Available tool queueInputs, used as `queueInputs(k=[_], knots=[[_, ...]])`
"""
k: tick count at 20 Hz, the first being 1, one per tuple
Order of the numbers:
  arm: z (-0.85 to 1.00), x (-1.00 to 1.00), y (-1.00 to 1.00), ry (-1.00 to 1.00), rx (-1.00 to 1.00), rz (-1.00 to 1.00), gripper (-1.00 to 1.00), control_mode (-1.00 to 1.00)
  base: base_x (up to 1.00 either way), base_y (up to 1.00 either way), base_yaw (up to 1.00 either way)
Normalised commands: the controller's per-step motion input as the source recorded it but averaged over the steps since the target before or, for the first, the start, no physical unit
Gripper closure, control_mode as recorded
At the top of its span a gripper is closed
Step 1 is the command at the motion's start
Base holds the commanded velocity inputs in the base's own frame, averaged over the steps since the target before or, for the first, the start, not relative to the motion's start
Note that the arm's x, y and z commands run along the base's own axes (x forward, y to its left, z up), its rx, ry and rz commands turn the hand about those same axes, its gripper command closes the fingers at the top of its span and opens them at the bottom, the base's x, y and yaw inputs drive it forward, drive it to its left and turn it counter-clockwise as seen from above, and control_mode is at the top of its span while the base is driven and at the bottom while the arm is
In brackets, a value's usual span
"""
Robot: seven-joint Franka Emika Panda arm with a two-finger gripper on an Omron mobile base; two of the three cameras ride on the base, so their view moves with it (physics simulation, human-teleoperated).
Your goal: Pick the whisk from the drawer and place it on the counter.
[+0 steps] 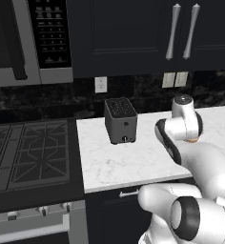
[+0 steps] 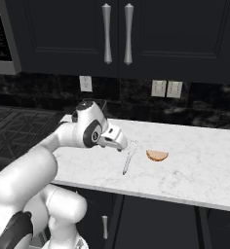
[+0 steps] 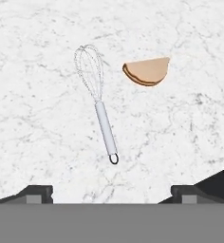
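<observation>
Hovering over the white marble counter (image 2: pixel 200 160), the white arm's two-finger gripper (image 3: pixel 112 192) points down with its dark tips spread wide and holding nothing. Below it the slim wire-loop whisk (image 3: pixel 98 99) with its pale silvery handle lies flat on the marble, just beside the tan half-round bread piece (image 3: pixel 147 71). From the left base camera, the arm hides both

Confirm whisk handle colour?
Pale silver, with a small dark ring at its end. The whisk lies on the counter; the hand view shows it best.
</observation>
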Motion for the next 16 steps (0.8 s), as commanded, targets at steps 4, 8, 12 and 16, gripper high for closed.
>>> queueInputs(k=[4, 8, 12, 16], knots=[[0.65, -0.39, 0.43, -0.05, 0.08, -0.13, -1.0, -1.0, 0.0, 0.0, 0.0], [0.52, -0.35, 0.71, -0.09, 0.02, -0.14, -1.0, -1.0, 0.0, 0.0, 0.0], [0.13, -0.47, 0.71, -0.1, 0.0, -0.07, -1.0, -1.0, 0.0, 0.0, 0.0], [0.13, -0.83, 0.53, -0.05, 0.0, 0.02, -1.0, -1.0, 0.0, 0.0, 0.0]])
